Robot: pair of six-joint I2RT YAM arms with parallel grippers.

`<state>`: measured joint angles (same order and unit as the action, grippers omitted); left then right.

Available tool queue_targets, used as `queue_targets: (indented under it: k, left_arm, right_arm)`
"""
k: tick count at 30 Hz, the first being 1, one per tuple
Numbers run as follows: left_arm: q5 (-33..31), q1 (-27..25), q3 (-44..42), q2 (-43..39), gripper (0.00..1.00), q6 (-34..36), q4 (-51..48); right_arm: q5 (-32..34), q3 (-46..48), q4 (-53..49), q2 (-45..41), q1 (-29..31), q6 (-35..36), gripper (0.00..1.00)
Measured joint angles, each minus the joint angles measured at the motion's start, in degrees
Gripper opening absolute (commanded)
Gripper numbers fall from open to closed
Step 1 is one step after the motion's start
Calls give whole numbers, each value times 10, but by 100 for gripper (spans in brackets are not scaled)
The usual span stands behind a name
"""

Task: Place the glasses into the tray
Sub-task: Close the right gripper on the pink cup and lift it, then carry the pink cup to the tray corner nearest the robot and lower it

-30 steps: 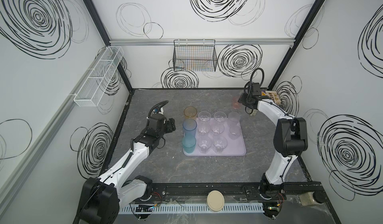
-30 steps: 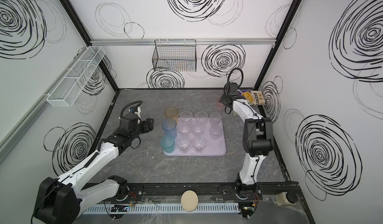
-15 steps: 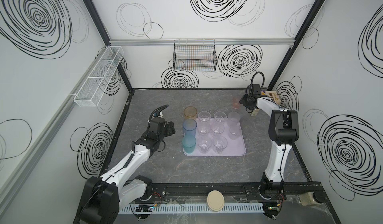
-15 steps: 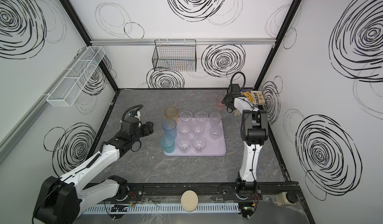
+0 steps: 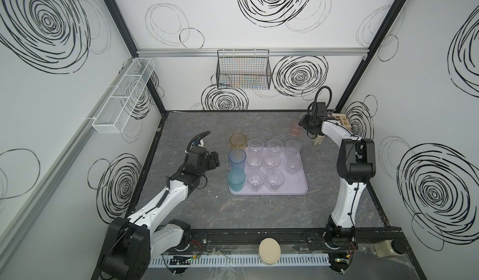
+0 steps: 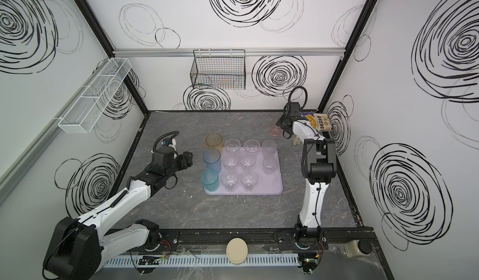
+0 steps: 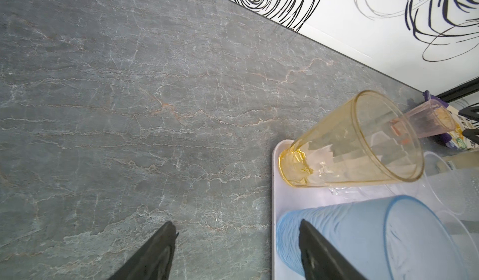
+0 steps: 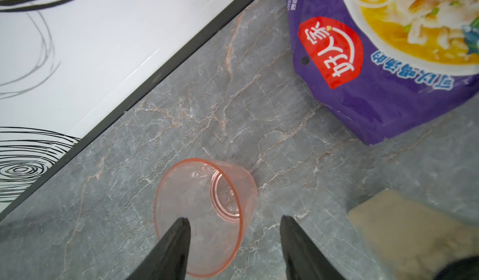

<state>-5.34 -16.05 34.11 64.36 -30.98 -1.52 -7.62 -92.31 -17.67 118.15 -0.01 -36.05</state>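
pink glass [image 8: 199, 188], lilac tray [image 5: 295, 185], purple packet [image 8: 363, 102]

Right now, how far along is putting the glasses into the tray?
Done: eleven glasses stand in the tray. In hand: the right gripper, jaws open, is at the pink glass on the table beyond the tray, not gripping it. The left gripper is open and empty beside the tray. Left: that pink glass goes in.

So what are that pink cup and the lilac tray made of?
Pink cup: see-through, rosy tint, thin glossy wall; probably plastic, possibly glass. Tray: opaque pale lilac, smooth matte, moulded rounded corners and low rim; likely plastic.
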Motion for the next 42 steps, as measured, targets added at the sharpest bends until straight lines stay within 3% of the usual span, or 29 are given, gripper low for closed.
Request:
queue_targets:
  k: [5,10,18,25,30,36,42]
  left_arm:
    - [4,0,0,1,78,-2,2]
    - [5,0,-1,5,78,-2,4]
    - [6,0,-5,6,78,-4,4]
    - [13,0,-6,6,78,-4,4]
    - [9,0,-8,0,78,-3,4]
    - [-3,0,-11,-19,78,-3,3]
    - [-8,0,-12,-28,78,-3,3]
  right_arm:
    - [-2,-38,-4,30,0,0,59]
    - [-9,-76,-4,74,0,1,52]
    - [-17,-78,-15,90,0,8,32]
    - [-10,-71,-15,88,13,13,8]
    - [16,-58,-22,68,38,17,4]
    - [63,-52,-45,-18,78,41,3]
    - [107,45,-42,-228,134,62,3]
